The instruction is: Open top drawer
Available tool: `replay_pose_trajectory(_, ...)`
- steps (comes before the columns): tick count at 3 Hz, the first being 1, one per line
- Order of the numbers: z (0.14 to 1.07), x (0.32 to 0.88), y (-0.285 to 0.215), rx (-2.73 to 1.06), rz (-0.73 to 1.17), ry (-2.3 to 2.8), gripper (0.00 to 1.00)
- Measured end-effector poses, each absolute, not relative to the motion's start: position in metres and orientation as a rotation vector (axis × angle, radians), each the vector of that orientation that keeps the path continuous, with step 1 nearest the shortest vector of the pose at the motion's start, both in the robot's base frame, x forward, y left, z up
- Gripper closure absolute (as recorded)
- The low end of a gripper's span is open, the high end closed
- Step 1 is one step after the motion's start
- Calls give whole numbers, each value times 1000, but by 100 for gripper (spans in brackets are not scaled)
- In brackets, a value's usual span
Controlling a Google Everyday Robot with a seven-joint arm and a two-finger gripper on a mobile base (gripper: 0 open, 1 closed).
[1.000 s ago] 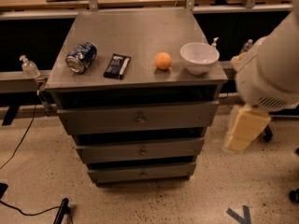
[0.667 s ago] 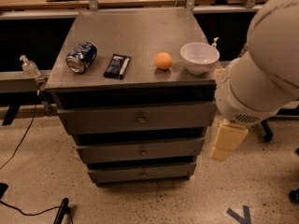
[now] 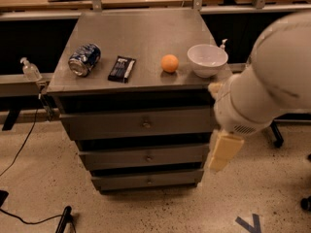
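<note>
The top drawer [image 3: 107, 124] is the tallest grey metal front of the cabinet, with a small brassy knob [image 3: 146, 124] at its centre. It sits in line with the cabinet, with a dark gap above it. Two shorter drawer fronts [image 3: 146, 155] lie below it. My big white arm [image 3: 265, 91] fills the right side of the camera view. My gripper [image 3: 223, 152], a cream-coloured piece, hangs from the arm at the cabinet's right edge, level with the middle drawer. It is to the right of the top drawer's knob and a little below it, touching nothing I can see.
On the cabinet top [image 3: 141, 33] stand a blue can on its side [image 3: 85, 59], a black packet [image 3: 121, 68], an orange [image 3: 169, 63] and a white bowl [image 3: 207, 59]. A sanitiser bottle [image 3: 30, 69] sits at the left. Cables lie on the floor at the left, chair wheels [image 3: 278, 141] at the right.
My arm has swung left, toward the cabinet. The gripper has moved from right of the cabinet to its right edge. The drawers and the things on top have not moved.
</note>
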State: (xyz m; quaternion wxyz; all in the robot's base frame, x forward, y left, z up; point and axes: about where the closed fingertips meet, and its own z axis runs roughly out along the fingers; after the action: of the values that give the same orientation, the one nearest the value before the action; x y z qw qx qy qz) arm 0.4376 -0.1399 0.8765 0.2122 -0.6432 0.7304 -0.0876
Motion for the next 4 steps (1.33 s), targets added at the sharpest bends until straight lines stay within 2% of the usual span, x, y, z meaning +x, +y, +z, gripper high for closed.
replay_pose_trajectory(1, 791, 445, -126, -1748, 44, 1948, 0)
replay_pose_trajectory(2, 748, 469, -73, -1730, 137, 1689, 0)
replay_pose_trajectory(3, 758, 481, -70, -1746, 65, 1623, 0)
replay_pose_trajectory(4, 745, 483, -61, -1793, 86, 1618, 0)
